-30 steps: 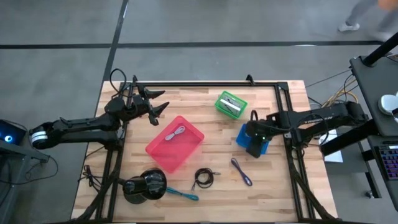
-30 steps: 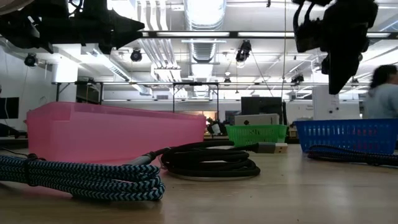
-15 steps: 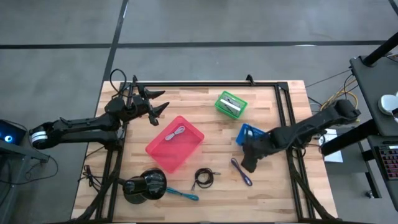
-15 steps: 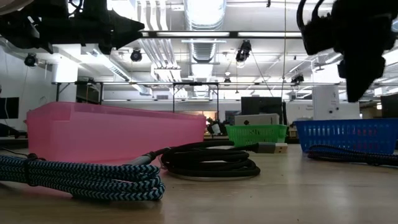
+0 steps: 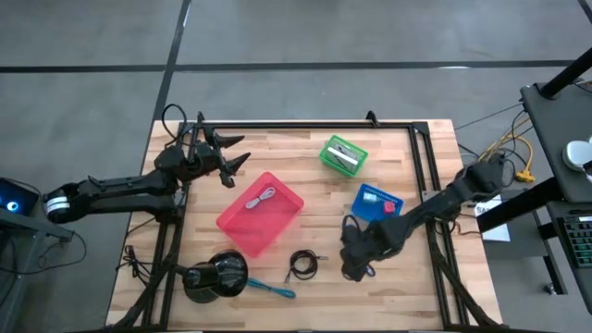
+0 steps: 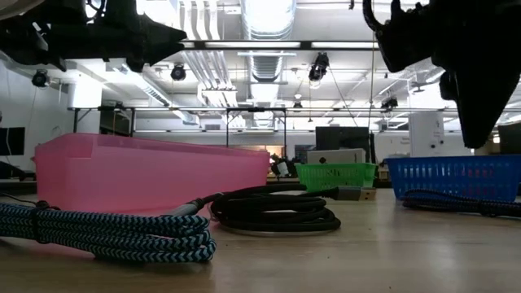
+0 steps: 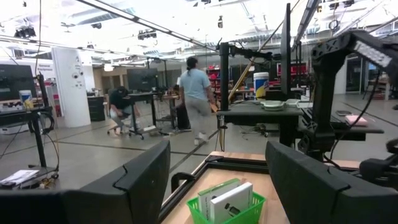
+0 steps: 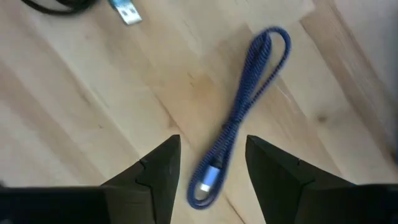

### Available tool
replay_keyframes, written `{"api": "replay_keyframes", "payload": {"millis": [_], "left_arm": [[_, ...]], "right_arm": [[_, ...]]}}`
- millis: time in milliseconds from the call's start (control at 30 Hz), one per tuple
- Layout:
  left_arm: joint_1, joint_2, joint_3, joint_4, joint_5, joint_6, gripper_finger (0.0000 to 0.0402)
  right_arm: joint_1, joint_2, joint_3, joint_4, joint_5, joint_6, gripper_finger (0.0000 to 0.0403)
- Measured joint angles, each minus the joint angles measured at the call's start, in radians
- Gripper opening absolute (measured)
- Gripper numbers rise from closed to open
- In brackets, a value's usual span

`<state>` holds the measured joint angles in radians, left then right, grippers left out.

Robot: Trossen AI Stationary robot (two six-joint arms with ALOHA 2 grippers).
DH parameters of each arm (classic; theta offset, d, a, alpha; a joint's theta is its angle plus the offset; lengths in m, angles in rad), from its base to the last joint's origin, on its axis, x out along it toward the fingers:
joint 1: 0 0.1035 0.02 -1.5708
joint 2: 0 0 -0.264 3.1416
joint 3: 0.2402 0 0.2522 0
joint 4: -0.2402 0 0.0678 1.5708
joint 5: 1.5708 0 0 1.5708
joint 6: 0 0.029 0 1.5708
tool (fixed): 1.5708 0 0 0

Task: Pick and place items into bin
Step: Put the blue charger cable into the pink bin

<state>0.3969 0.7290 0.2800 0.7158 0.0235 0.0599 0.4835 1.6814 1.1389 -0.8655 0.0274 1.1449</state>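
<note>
overhead, table-level, two wrist views

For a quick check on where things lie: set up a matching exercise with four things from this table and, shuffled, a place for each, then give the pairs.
Things:
1. whitish cord
2. purple cord
3. black cord
4. teal cord

Places:
A. on bare wood between the pink bin and the right gripper
B. inside the pink bin
C. beside the large black round object, at the table's near edge
D. on the wood under the right gripper's open fingers

Pairs: 1-B, 2-D, 3-A, 4-C
</note>
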Motion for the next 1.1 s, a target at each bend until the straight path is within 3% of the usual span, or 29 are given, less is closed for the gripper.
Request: {"api": "replay_keyframes", "payload": {"millis": [167, 367, 600, 967, 1100], "left_arm": [[0.000, 0.000, -0.001, 0.000, 0.000, 0.000, 0.0247], [0.000, 0.000, -0.004, 0.000, 0.000, 0.000, 0.0247], [0.000, 0.002, -0.005, 0.000, 0.000, 0.000, 0.0247], [0.000, 0.002, -0.007, 0.001, 0.000, 0.001, 0.0247], [0.000, 0.002, -0.007, 0.001, 0.000, 0.001, 0.0247]], "right_arm": [[0.011, 0.112, 0.096, -0.151, 0.004, 0.001, 0.0157], [0.011, 0.183, 0.117, -0.150, -0.021, -0.004, 0.0148], [0.012, 0.180, 0.087, -0.144, -0.031, 0.021, 0.0154], [0.012, 0.180, 0.003, 0.001, -0.056, 0.016, 0.0154], [0.011, 0.177, -0.040, 0.054, -0.112, 0.022, 0.0148]]}}
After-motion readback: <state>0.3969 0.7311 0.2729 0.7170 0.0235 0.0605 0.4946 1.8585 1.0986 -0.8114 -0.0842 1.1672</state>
